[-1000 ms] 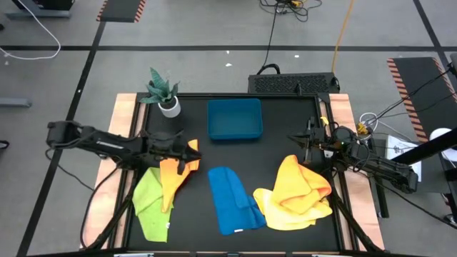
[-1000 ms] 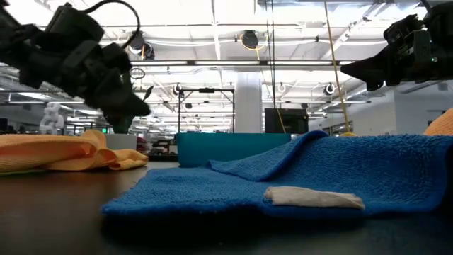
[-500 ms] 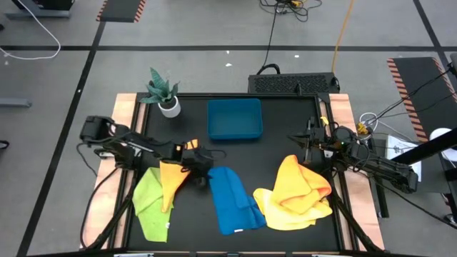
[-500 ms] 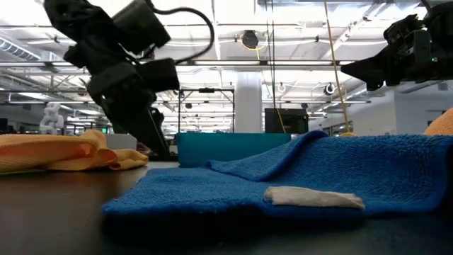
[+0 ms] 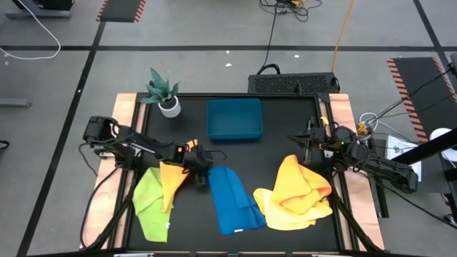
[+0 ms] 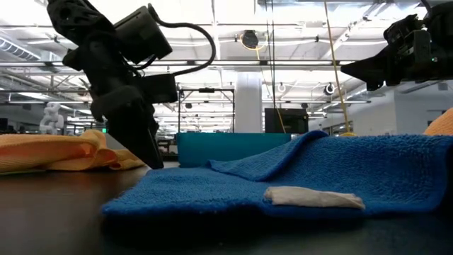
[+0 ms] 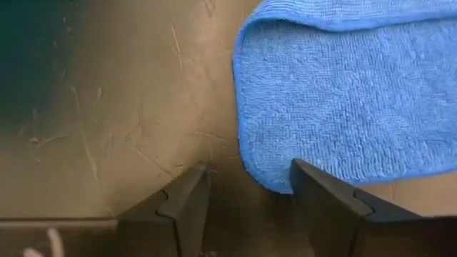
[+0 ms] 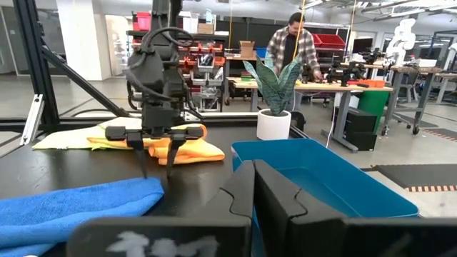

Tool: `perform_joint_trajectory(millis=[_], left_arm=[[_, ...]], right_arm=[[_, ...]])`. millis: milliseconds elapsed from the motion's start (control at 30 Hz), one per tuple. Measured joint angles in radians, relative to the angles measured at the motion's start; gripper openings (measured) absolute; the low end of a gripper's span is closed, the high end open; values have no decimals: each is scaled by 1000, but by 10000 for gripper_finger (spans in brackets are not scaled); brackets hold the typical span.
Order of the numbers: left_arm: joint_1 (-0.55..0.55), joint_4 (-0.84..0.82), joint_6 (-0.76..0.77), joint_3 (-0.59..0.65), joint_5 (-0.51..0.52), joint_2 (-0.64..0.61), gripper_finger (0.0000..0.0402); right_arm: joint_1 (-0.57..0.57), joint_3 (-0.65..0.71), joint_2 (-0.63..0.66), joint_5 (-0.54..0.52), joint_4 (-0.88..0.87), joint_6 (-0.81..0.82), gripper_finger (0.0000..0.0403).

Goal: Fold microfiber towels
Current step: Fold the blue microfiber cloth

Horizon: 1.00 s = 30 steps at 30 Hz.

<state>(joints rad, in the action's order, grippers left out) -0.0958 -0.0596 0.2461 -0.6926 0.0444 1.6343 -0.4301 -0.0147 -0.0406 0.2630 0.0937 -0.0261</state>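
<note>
One soft, limp blue towel (image 5: 232,200) lay at six o'clock on the surface (image 5: 278,146), its far corner the likeliest hold, the left gripper (image 5: 202,173) spread astride it, the right gripper (image 5: 303,141) shut and waiting at three o'clock.

Three towel heaps (image 5: 232,198) lie in a row before the tray (image 5: 235,118), plant (image 5: 163,91) behind left

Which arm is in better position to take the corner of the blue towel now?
The left. The left gripper stands open at the blue towel's corner. The right gripper is shut, raised beside the yellow towel.
</note>
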Motion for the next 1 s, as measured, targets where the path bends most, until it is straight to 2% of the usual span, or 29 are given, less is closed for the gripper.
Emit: perform_joint_trajectory(millis=[133,267,467,700,867,1000], left_arm=[[-28,95,-2,-1,43,57,167],[-41,210,-29,-2,34,110,147],[-47,224,-82,-4,8,142,108],[-44,207,-188,-3,-20,131,15],[-34,183,-229,2,-10,86,5],[-44,150,-291,7,98,39,4]], right_arm=[[0,0,0,0,0,0,0],[0,0,0,0,0,0,0],[0,0,0,0,0,0,0],[0,0,0,0,0,0,0],[0,0,0,0,0,0,0],[0,0,0,0,0,0,0]])
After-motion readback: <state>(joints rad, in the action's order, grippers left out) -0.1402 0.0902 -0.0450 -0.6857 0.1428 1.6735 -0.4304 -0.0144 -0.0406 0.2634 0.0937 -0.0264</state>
